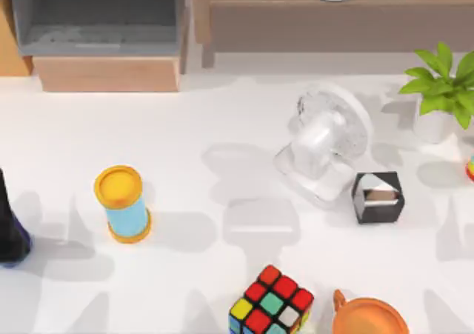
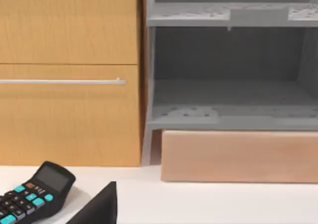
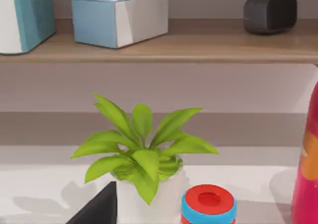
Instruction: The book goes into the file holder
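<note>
The file holder (image 1: 104, 23) stands at the table's back left, a grey box with thin walls and a light wooden front base (image 1: 107, 75). The left wrist view faces its open grey inside (image 2: 228, 80) from a little way off, above the wooden base (image 2: 238, 154). The book is out of view. A dark wedge of my left gripper (image 2: 99, 206) pokes into the left wrist view. A matching dark wedge of my right gripper (image 3: 99, 206) sits in front of a potted plant (image 3: 144, 154).
A wooden cabinet (image 2: 69, 75) adjoins the holder, with a black calculator (image 2: 35, 194) before it. On the table stand a white fan (image 1: 326, 141), a yellow-capped blue cylinder (image 1: 122, 204), a Rubik's cube (image 1: 270, 304), an orange cup (image 1: 370, 318) and a black box (image 1: 378, 197). A brown shelf (image 1: 333, 8) runs along the back right.
</note>
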Available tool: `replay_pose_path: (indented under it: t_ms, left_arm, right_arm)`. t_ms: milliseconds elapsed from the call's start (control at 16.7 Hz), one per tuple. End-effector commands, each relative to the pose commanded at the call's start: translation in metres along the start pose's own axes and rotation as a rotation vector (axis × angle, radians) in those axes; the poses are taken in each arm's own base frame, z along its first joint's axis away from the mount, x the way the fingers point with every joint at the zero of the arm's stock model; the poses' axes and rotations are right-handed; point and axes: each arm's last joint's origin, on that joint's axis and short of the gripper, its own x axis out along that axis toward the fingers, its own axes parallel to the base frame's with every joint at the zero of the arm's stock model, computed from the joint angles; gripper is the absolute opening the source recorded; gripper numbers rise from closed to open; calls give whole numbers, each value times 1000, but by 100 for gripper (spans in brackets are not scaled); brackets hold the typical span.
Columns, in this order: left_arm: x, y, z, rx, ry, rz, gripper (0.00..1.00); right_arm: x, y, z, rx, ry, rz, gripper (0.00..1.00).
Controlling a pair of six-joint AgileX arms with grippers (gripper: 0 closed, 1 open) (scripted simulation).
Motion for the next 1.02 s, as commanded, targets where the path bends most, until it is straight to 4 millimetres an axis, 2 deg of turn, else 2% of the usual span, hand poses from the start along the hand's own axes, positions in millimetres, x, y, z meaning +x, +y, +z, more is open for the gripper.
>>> replay_pose_path:
  t_ms: [180,300,420,600,780,900,1020]
  left_arm:
    - [0,0,2,-1,-1,0,100]
    - [1,-2,13,-4,-5,-3,100]
    - [4,-5,33,-9,-11,-8,100]
    - [18,-14,75,-20,-18,-21,100]
    - [49,-32,123,-31,-20,-37,100]
    - [79,-53,152,-37,-19,-46,100]
    - [116,-82,175,-41,-17,-53,100]
  right_arm:
    - [0,0,0,0,0,0,100]
    - [0,0,0,0,0,0,100]
    - [0,0,0,0,0,0,100]
    - [0,0,0,0,0,0,100]
    - [0,0,0,0,0,0,100]
    - [0,0,0,0,0,0,100]
    - [0,0,0,0,0,0,100]
